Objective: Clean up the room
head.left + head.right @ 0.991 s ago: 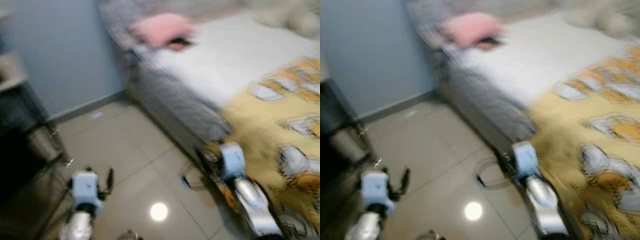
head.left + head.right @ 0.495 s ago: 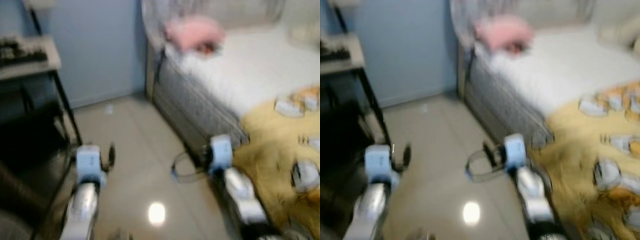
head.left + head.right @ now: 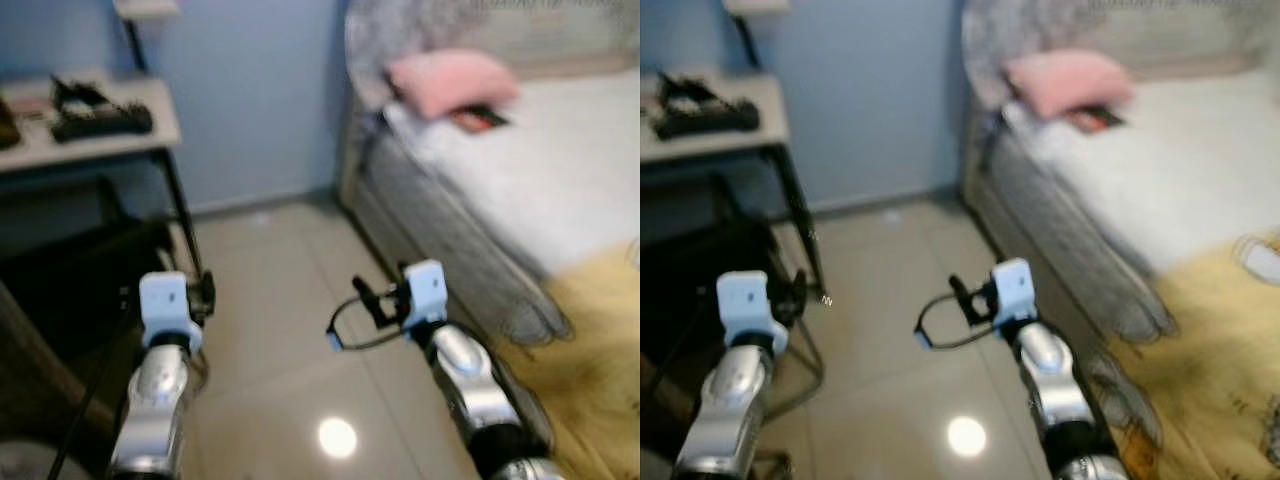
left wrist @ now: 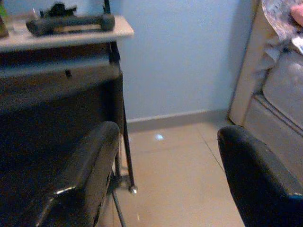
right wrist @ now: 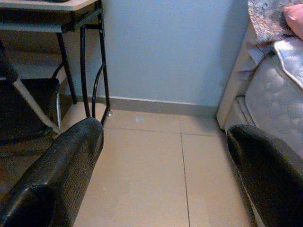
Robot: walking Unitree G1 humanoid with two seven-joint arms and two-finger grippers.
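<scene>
A desk (image 3: 150, 135) with black metal legs stands against the blue wall (image 3: 260, 90), a dark object (too blurred to identify) (image 3: 100, 120) on top. The tiled floor (image 3: 290, 270) runs between desk and bed (image 3: 560, 190), where 1 pink pillow (image 3: 450, 80) and a yellow blanket (image 3: 600, 370) lie.

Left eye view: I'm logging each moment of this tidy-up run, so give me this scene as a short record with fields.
setting: bedroom, tiled floor, blue wall
bed: mattress on the robot's right
on bed: pink pillow, yellow blanket
desk: desk on the left, dark items on top
left gripper: left gripper open, holding nothing, above floor near desk
right gripper: right gripper open, holding nothing, above floor beside bed
image: somewhat blurred
</scene>
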